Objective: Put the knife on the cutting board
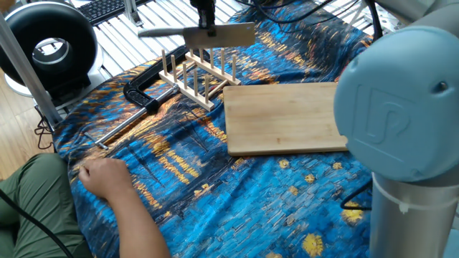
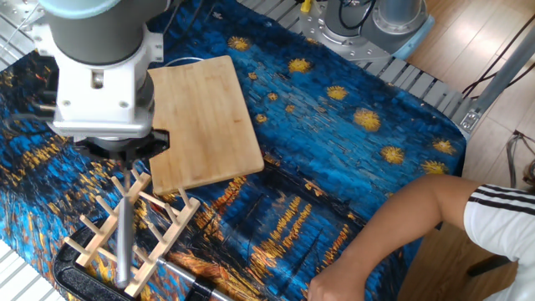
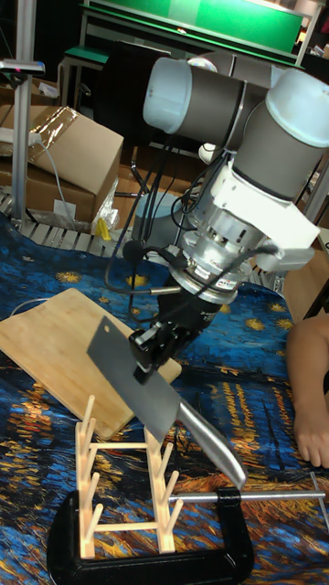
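The knife (image 1: 219,34), a silver cleaver, hangs level in the air above the wooden peg rack (image 1: 201,77). My gripper (image 1: 206,20) is shut on the top edge of its blade. In the tall fixed view the knife (image 3: 128,377) slants down to the right with its handle to the right of the rack, and the gripper (image 3: 146,355) pinches the blade's middle. From the other fixed view only the handle of the knife (image 2: 124,238) shows below the gripper (image 2: 125,160). The cutting board (image 1: 287,118) (image 2: 205,117) (image 3: 50,340) lies bare on the cloth beside the rack.
A black clamp (image 1: 143,92) (image 3: 137,553) with a long metal bar lies by the rack (image 2: 92,244) (image 3: 128,494). A person's hand (image 1: 107,175) rests on the blue patterned cloth; their arm (image 2: 401,226) (image 3: 311,393) reaches in from the table's side. A black fan (image 1: 50,46) stands beyond the cloth.
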Motion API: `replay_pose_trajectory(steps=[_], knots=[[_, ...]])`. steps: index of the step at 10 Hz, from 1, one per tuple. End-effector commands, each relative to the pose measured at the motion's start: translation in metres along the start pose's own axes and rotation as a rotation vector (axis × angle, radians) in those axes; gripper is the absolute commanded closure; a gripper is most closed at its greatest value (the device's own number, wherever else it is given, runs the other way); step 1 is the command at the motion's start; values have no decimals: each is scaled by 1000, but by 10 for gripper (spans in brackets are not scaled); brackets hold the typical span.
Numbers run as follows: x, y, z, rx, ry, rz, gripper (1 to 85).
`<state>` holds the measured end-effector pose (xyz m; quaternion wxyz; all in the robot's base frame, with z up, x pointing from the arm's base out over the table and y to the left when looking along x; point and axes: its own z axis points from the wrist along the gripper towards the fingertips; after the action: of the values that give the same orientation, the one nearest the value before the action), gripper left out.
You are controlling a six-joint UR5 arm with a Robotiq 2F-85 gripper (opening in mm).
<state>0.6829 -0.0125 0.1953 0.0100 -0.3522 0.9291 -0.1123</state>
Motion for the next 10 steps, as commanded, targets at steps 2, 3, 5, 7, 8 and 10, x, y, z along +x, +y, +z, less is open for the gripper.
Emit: replay_pose_trajectory(steps=[2, 3, 5, 7, 8, 10], knots=[[-41, 18, -6, -89, -160, 232, 847], [-41, 28, -7, -128, -156, 249, 847], [-6, 37, -20, -127, -89, 271, 847], [21, 46, -25, -113, -87, 298, 847], [27, 49, -19, -110, -117, 310, 847], [27, 54, -15, -123, -126, 320, 847]])
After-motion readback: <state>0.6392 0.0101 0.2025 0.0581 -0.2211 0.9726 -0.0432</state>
